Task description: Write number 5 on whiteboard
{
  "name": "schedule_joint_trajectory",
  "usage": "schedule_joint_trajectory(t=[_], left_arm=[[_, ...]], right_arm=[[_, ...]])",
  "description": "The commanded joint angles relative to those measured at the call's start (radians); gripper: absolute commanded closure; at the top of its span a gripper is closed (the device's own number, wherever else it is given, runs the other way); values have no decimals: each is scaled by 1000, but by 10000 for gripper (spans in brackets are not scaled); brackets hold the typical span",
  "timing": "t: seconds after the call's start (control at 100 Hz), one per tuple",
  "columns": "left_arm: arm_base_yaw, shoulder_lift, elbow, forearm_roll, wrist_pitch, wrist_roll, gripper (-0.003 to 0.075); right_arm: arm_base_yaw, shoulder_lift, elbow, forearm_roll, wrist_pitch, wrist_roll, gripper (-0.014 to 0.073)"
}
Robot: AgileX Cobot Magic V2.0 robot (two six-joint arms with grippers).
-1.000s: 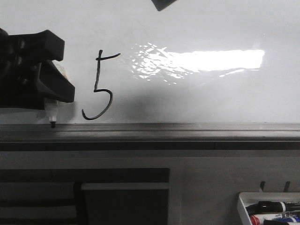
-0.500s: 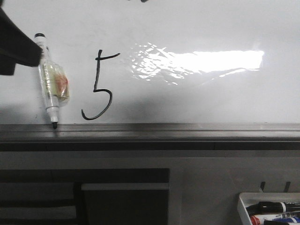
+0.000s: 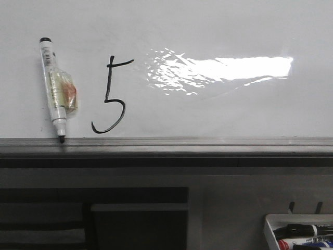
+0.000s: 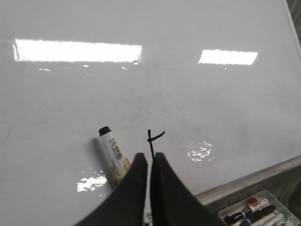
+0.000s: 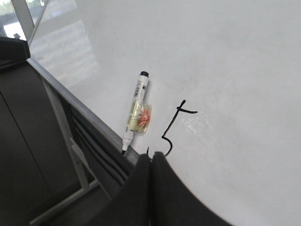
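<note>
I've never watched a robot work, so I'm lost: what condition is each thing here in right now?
Black hand-drawn number 5: fully written.
Glossy white whiteboard: blank apart from the digit, with bright glare.
Clear-bodied black marker: uncapped, released, tip down on the ledge, leaning against the board.
Grey metal ledge: supporting the marker tip.
White marker tray: holding several capped markers.
Left gripper: shut, empty.
Right gripper: shut, empty.

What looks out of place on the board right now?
The marker lies uncapped on the whiteboard, left of the number 5, slightly tilted, tip at the ledge. Tape or wrapping bulges around its barrel.
</note>
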Motion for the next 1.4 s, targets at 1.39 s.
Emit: schedule_joint_trajectory(t=[1.39], left_arm=[[120, -173, 157, 38, -18, 1, 741]], right_arm=[[-7, -512, 424, -26, -138, -10, 655]])
